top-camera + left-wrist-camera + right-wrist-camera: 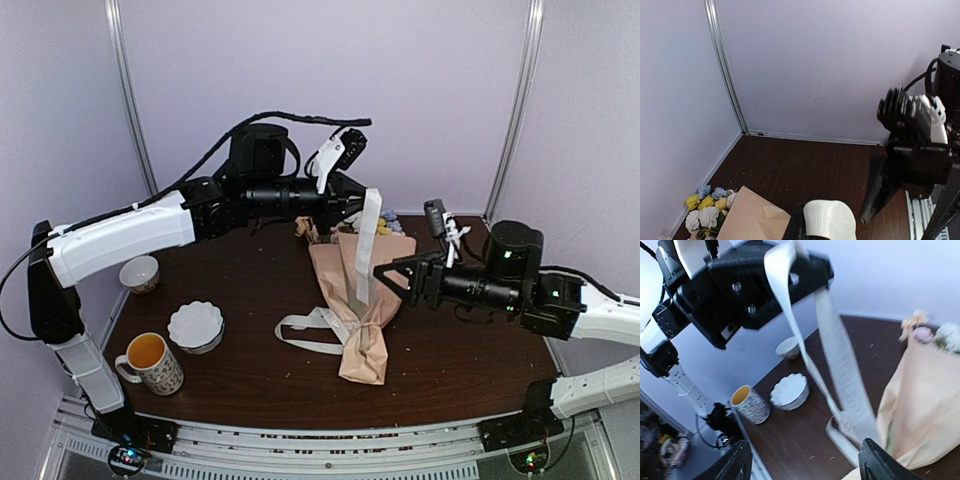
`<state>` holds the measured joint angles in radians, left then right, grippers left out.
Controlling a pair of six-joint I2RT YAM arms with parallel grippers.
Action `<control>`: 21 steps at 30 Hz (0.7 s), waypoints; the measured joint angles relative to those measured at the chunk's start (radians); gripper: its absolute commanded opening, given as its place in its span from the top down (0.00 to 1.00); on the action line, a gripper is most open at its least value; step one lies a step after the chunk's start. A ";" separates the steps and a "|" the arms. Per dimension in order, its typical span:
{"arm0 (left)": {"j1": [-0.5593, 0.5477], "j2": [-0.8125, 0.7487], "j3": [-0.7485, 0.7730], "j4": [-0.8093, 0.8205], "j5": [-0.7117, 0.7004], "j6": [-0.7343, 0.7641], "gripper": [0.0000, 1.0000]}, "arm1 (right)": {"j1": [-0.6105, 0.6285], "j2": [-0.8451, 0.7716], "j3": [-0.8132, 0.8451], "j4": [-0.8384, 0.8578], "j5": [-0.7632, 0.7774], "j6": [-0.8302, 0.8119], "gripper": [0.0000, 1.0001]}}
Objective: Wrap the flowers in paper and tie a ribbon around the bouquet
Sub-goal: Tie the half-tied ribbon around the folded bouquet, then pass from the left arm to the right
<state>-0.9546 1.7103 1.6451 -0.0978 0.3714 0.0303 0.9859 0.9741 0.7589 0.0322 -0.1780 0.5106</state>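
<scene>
Lying at centre frame of the top view, the bouquet [352,310] rests on the table [250,375], with the flowers [390,224] toward the top and the paper [335,270] cone narrowing toward the bottom. The ribbon [369,235] wraps its lower part and rises to the left gripper [366,200], which is clamped shut on it. The right gripper [393,273], just right of the strand, has its jaws wide apart and holds nothing.

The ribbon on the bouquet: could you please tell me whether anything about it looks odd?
Yes. The ribbon looks unfinished: one end is held straight up from the bouquet by the left gripper, and a slack loop of it lies on the table beside the bouquet.
</scene>
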 measured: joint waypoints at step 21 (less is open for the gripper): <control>0.000 0.001 0.003 -0.004 0.028 -0.006 1.00 | -0.114 0.284 0.322 -0.174 0.104 -0.225 0.83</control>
<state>-0.9546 1.7111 1.6478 -0.1017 0.3992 0.0238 0.8715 1.2579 1.0809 -0.1421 -0.0738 0.2852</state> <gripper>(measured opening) 0.013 0.339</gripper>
